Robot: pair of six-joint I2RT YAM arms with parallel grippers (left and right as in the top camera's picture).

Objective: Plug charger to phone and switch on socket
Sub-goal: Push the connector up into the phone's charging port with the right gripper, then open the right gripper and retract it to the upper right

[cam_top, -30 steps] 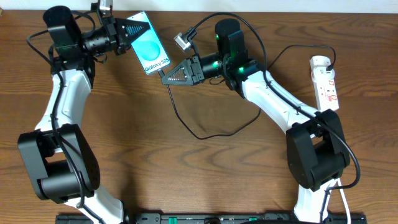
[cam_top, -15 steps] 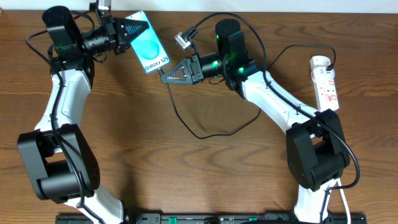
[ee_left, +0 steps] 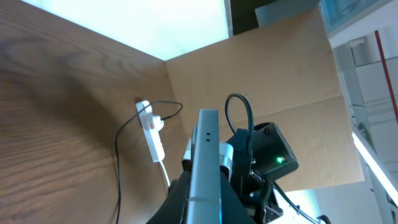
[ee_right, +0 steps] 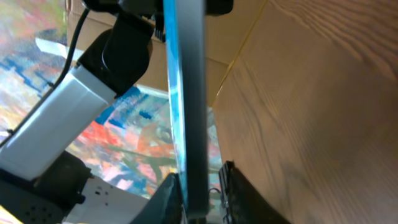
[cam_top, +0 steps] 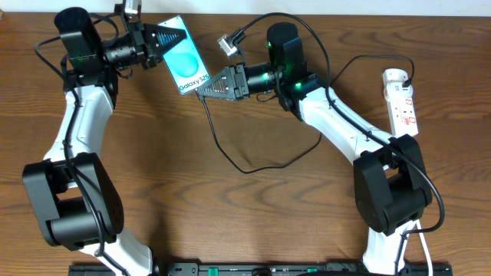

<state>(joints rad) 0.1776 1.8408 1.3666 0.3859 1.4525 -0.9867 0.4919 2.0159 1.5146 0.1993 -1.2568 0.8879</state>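
The phone (cam_top: pixel 190 67), cyan screen up, is held off the table by my left gripper (cam_top: pixel 173 35), shut on its far end. In the left wrist view the phone shows as a grey edge (ee_left: pixel 205 155) rising from between my left fingers. My right gripper (cam_top: pixel 203 87) is at the phone's near end, opening around the charger's connector. In the right wrist view the phone's end (ee_right: pixel 189 93) stands between the right fingertips (ee_right: pixel 233 186); the connector itself is hidden. The charger cable (cam_top: pixel 245 169) loops over the table to the socket (cam_top: pixel 402 103) at the right edge.
The white power strip also shows in the left wrist view (ee_left: pixel 153 134) with a black plug in it. The slack cable loop lies on the wooden table between the arms. Cardboard walls stand behind the table (ee_left: pixel 261 81).
My right gripper has moved only a little at the phone's near end and has begun to open. The phone and left gripper have barely moved.
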